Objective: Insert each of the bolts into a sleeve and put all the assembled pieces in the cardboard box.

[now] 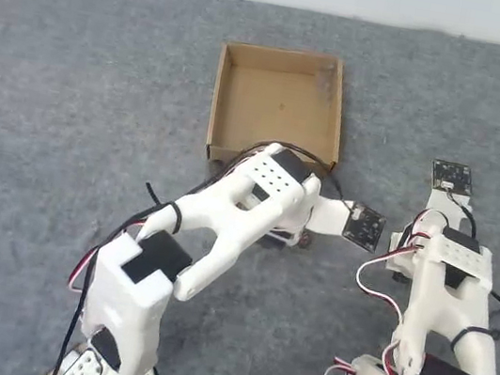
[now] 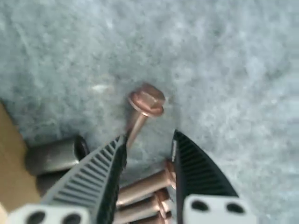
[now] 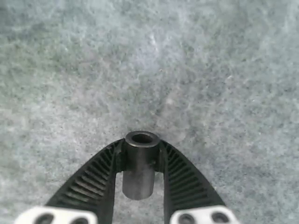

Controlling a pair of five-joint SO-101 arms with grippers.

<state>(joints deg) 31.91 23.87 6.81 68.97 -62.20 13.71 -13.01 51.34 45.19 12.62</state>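
My left gripper (image 2: 149,138) hangs open just above the carpet. A copper bolt (image 2: 145,103) with a hex head lies ahead of it, its shaft running in between the fingertips without touching them. Three more copper bolts (image 2: 142,186) lie under the fingers, and a dark sleeve (image 2: 55,156) lies beside them near the cardboard box (image 2: 9,168). My right gripper (image 3: 141,145) is shut on another dark sleeve (image 3: 139,172), held upright with its bore facing the camera. From above, the left arm (image 1: 258,198) reaches to the front of the cardboard box (image 1: 221,97); the right arm (image 1: 447,266) stands to the right.
Grey carpet (image 1: 73,102) covers the whole table. The box is open-topped with nothing inside. Open carpet lies left of the box and between the two arms.
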